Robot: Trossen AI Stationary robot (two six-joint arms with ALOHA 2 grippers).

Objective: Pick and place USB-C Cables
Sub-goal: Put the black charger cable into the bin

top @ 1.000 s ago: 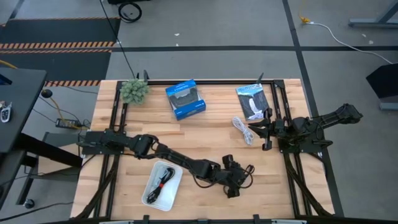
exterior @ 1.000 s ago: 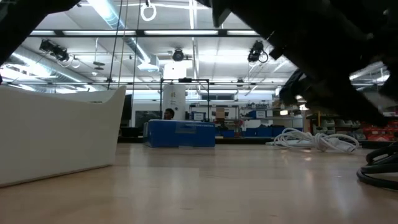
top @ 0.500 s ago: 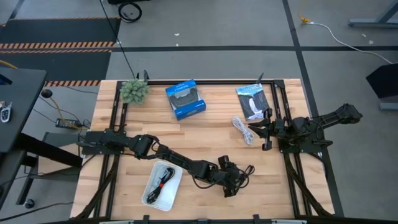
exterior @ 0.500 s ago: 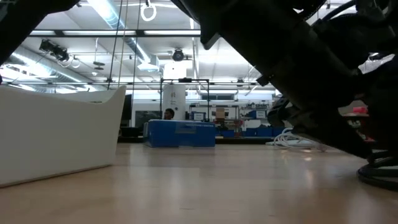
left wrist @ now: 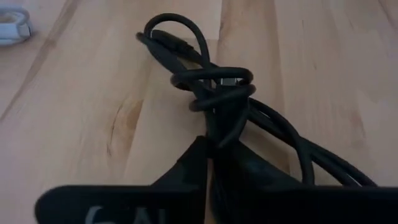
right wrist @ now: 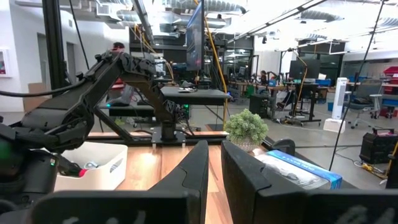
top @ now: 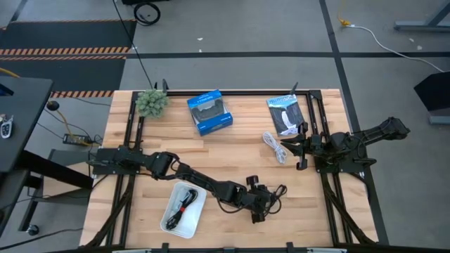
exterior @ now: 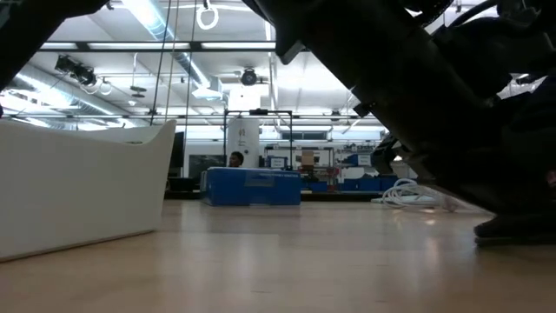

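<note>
My left gripper (top: 261, 202) is near the table's near edge, right of centre, shut on a black USB-C cable bundle (top: 276, 193) that also shows in the left wrist view (left wrist: 214, 84). A second black cable with a red band (top: 184, 202) lies in the white tray (top: 199, 191). A white cable bundle (top: 273, 146) lies on the wood between the two arms. My right gripper (top: 290, 146) waits at the table's right side, beside the white cable, its fingers close together and empty. I cannot make out the short pale grey cable. My left gripper pinches the black bundle between its two fingers at the strands (left wrist: 219, 130) just below its wrapped middle. The fingers come slanting down from the table's left and lie along the bundle. The bundle's looped far end (left wrist: 174, 34) lies on the wood.
A blue box (top: 209, 111), a black packet (top: 286, 114) and a small green plant (top: 152, 102) stand along the far edge. The white tray's wall (exterior: 78, 187) fills the low view's left. Black rails (top: 128, 140) run down both table sides.
My left gripper has come down lower over the black bundle and shifted slightly toward the table's left edge. The bundle has slid a little that way with it.
</note>
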